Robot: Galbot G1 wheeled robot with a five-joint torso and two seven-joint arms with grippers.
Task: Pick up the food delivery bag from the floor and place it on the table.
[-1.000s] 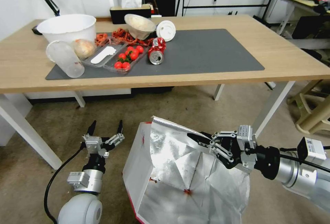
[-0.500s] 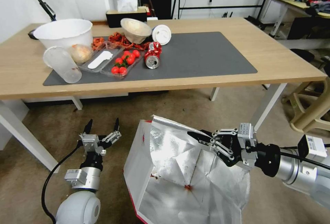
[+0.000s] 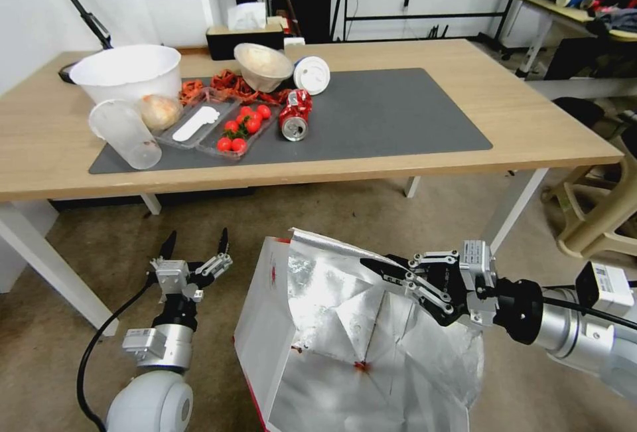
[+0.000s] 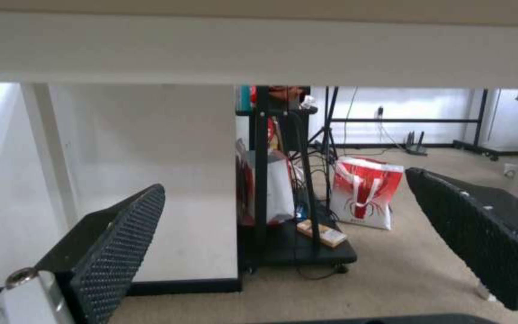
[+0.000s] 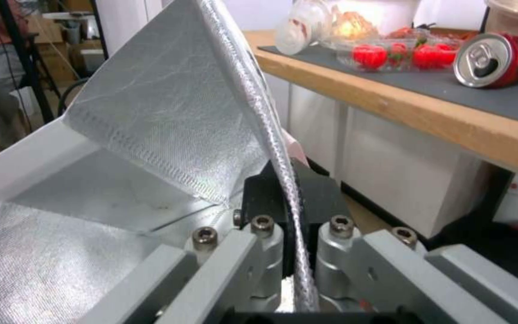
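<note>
Food delivery bag [image 3: 318, 326] sits in front of the table [image 3: 531, 133], with the right pincer [image 3: 375, 267] at its rim and the left pincer [image 3: 194, 245] just to its left. On the table's left half, a can [image 3: 294, 115] lies right of the tomato tray [image 3: 240, 128].

Head cam looks down and forward over the table [image 3: 544, 127] and floor [image 3: 371, 210]. Left wrist cam sits low, peering under the tabletop. Right wrist cam is super close to the bag [image 5: 151, 103]; it shares the crushed can [image 5: 487, 58] with the head view.
</note>
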